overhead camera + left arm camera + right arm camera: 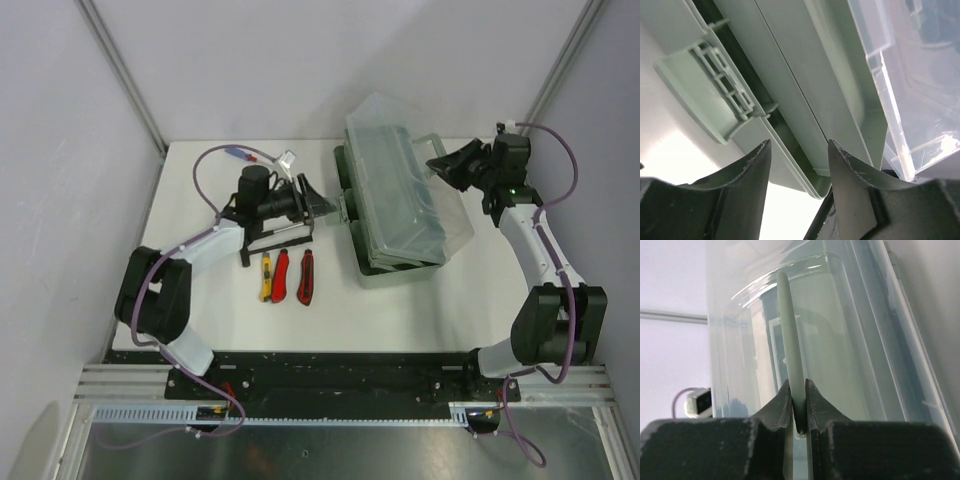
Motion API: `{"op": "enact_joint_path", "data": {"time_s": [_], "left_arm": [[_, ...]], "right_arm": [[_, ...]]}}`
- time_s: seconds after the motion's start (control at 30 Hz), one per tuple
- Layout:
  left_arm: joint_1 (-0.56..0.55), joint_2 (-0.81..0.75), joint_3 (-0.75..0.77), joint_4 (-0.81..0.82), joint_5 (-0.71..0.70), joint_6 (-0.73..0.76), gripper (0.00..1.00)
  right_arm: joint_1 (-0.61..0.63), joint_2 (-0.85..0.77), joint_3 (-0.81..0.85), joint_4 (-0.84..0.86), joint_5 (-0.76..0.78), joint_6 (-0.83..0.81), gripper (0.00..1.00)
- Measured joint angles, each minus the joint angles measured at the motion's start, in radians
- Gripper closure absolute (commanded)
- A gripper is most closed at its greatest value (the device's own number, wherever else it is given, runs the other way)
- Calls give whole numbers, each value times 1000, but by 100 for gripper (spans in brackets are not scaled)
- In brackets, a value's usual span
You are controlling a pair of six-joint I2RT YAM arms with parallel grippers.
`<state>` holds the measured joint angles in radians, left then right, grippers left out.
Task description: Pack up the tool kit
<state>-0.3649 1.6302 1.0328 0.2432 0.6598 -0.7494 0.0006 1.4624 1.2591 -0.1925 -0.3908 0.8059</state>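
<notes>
1. The large rectangular grey-green plastic toolbox [400,272] stands right of centre on the white surface [200,300]. Glare on its clear translucent lid [400,180] partly hides the inside.
2. Slim dark-and-silver items [280,238] lie under the left forearm. They are mostly covered, and I cannot tell what they are.
3. The left wrist view is cropped to a slice of the toolbox wall, one moulded grey-green latch [715,100] and a lid corner. The left end effector [799,149] is open, with the rim of the base beyond the fingertips. Bright surface shows between the left finger and that rim.
4. The right end effector [798,385] is closed on a thin grey-green plastic bar [789,330] on the lid. The bar is seen edge-on and its far end fades into reflections.
5. The toolbox's long axis runs away from the arms, its near end swung slightly right. The latch side faces left. The lid sits tilted and overhangs the base on the right.
6. Left of the toolbox, a yellow-handled knife [266,277] and two red-handled knives [281,275] [305,277] lie side by side, lengthwise near-to-far.
</notes>
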Motion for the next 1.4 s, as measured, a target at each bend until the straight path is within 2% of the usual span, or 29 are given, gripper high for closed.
{"op": "enact_joint_path", "data": {"time_s": [0.27,0.5,0.77,1.13,1.4], "left_arm": [[-105,34,28,-22,-26,10,53],[-148,117,92,-27,-35,10,58],[-158,203,172,-47,-60,8,64],[-180,283,269,-184,-115,43,64],[-186,287,299,-255,-155,53,65]], "right_arm": [[-88,-8,-106,163,-108,182,100],[-121,-8,-158,248,-153,270,100],[-122,-8,-179,293,-177,305,100],[-129,-8,-182,304,-196,295,100],[-197,10,-195,379,-253,397,100]]}}
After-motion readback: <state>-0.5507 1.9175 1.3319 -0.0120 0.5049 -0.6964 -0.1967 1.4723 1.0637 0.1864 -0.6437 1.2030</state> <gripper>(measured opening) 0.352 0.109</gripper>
